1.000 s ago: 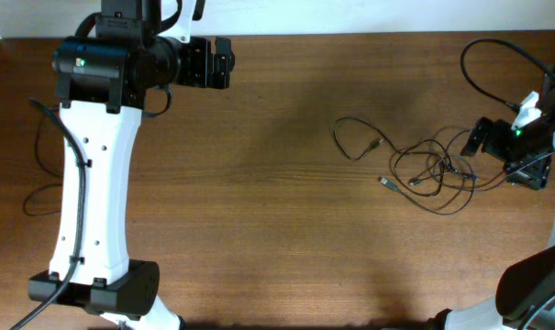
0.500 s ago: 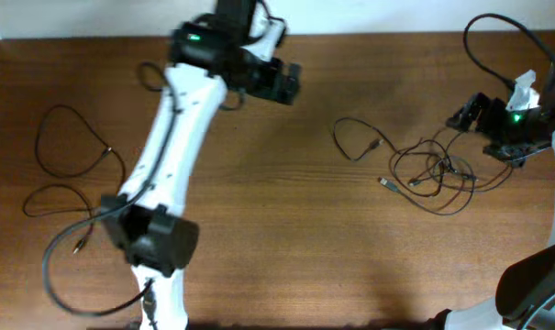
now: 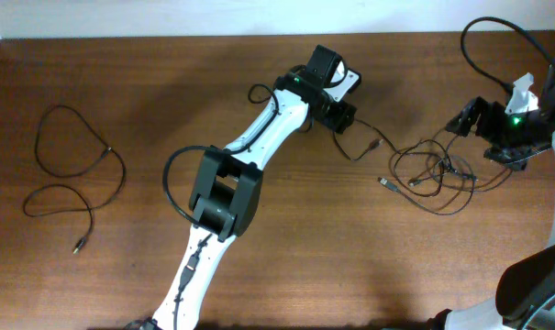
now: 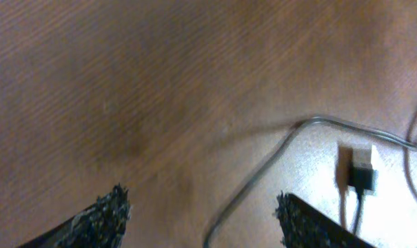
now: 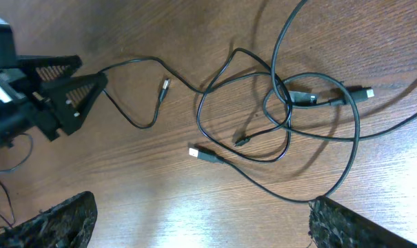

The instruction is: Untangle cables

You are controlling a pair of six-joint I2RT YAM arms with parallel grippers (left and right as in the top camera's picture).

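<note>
A tangle of thin black cables (image 3: 435, 170) lies on the wooden table at the right, with a loose loop (image 3: 352, 139) trailing left. My left gripper (image 3: 343, 117) hovers open over that loop. In the left wrist view (image 4: 201, 220) one cable strand (image 4: 263, 176) runs between the open jaws, and a plug (image 4: 362, 172) lies to the right. My right gripper (image 3: 465, 119) is open and empty at the tangle's far right edge. In the right wrist view (image 5: 201, 224) the tangle (image 5: 284, 103) and a USB plug (image 5: 201, 155) lie ahead of the jaws.
One black cable lies at the far left of the table, bent into two loops. A thick black arm cable (image 3: 488, 55) arcs at the back right. The left gripper (image 5: 56, 96) shows in the right wrist view.
My left arm has swung from the back left across the table to the loop beside the tangle. My right gripper has shifted slightly up. The cables have not moved.
</note>
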